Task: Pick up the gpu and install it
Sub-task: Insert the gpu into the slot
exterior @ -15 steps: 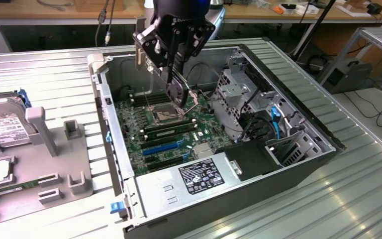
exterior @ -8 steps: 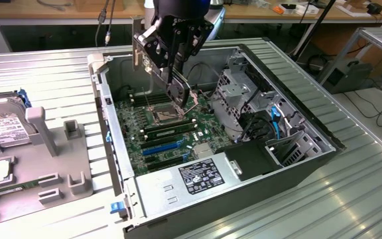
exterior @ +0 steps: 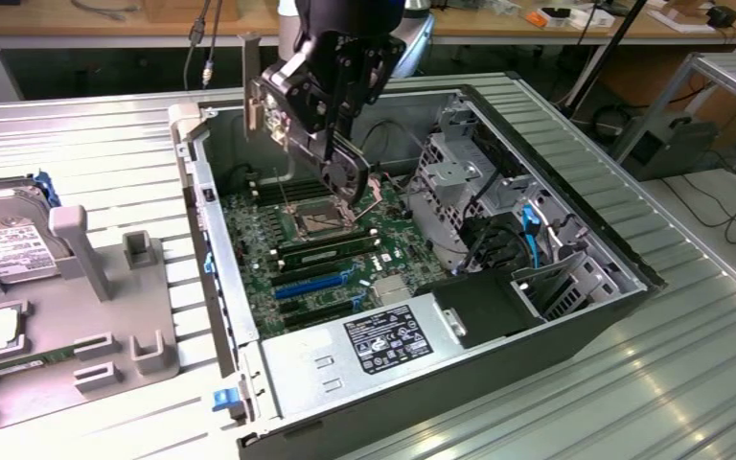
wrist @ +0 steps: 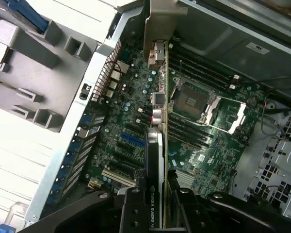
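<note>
Holding the gpu (wrist: 154, 155) edge-on, my gripper (wrist: 157, 206) pinched narrow on it, above the motherboard (wrist: 208, 145); the wrist view reads its Quadro label over the motherboard's slots; the exterior view adds the open case (exterior: 208, 278) around the motherboard and a hard drive (exterior: 4, 240) well away from it.

Occluded and cropped regions.
Near end of the gpu (wrist: 154, 155) hidden inside the gripper (wrist: 157, 196); hard drive (exterior: 4, 240) cut by the exterior view's left edge; power-supply label (exterior: 387, 340) print too small to read.
</note>
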Motion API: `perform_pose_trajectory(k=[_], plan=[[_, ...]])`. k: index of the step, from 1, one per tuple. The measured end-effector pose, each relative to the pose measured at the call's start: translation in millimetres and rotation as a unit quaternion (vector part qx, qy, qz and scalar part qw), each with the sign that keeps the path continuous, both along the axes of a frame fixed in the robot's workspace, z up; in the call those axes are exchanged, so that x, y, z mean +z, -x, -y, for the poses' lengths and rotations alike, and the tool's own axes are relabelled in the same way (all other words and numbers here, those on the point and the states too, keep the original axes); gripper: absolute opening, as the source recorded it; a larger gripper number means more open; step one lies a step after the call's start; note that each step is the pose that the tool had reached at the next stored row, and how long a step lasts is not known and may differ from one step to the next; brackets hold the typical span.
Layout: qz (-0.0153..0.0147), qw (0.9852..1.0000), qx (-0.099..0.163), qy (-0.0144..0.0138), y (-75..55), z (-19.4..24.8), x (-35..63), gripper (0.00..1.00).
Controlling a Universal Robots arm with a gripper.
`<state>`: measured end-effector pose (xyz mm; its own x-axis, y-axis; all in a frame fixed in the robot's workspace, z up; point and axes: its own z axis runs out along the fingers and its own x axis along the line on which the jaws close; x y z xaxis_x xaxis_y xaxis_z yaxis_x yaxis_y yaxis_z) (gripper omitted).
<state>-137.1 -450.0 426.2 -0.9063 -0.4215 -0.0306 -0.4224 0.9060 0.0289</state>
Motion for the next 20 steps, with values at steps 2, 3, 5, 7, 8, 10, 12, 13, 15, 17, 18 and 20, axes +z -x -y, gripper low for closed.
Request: perform_pose_trajectory(k=[2, 3, 5, 7, 8, 10, 12, 13, 15, 17, 18, 20], plan=[[0.0, 0.9999, 0.016, 0.0, 0.0, 0.0, 0.0, 0.27], [0.0, 0.9997, 0.023, 0.0, 0.0, 0.0, 0.0, 0.27], [0.0, 0.9994, 0.034, 0.0, 0.0, 0.0, 0.0, 0.27], [0.0, 0.9991, 0.042, 0.0, 0.0, 0.0, 0.0, 0.27], [0.0, 0.9989, 0.046, 0.0, 0.0, 0.0, 0.0, 0.27], [0.0, 0.9981, 0.062, 0.0, 0.0, 0.0, 0.0, 0.27], [0.0, 0.9969, 0.078, 0.0, 0.0, 0.0, 0.0, 0.27], [0.0, 0.9965, 0.083, 0.0, 0.0, 0.0, 0.0, 0.27], [0.0, 0.9953, 0.096, 0.0, 0.0, 0.0, 0.0, 0.27], [0.0, 0.9946, 0.104, 0.0, 0.0, 0.0, 0.0, 0.27], [0.0, 0.9941, 0.109, 0.0, 0.0, 0.0, 0.0, 0.27], [0.0, 0.9929, 0.119, 0.0, 0.0, 0.0, 0.0, 0.27]])
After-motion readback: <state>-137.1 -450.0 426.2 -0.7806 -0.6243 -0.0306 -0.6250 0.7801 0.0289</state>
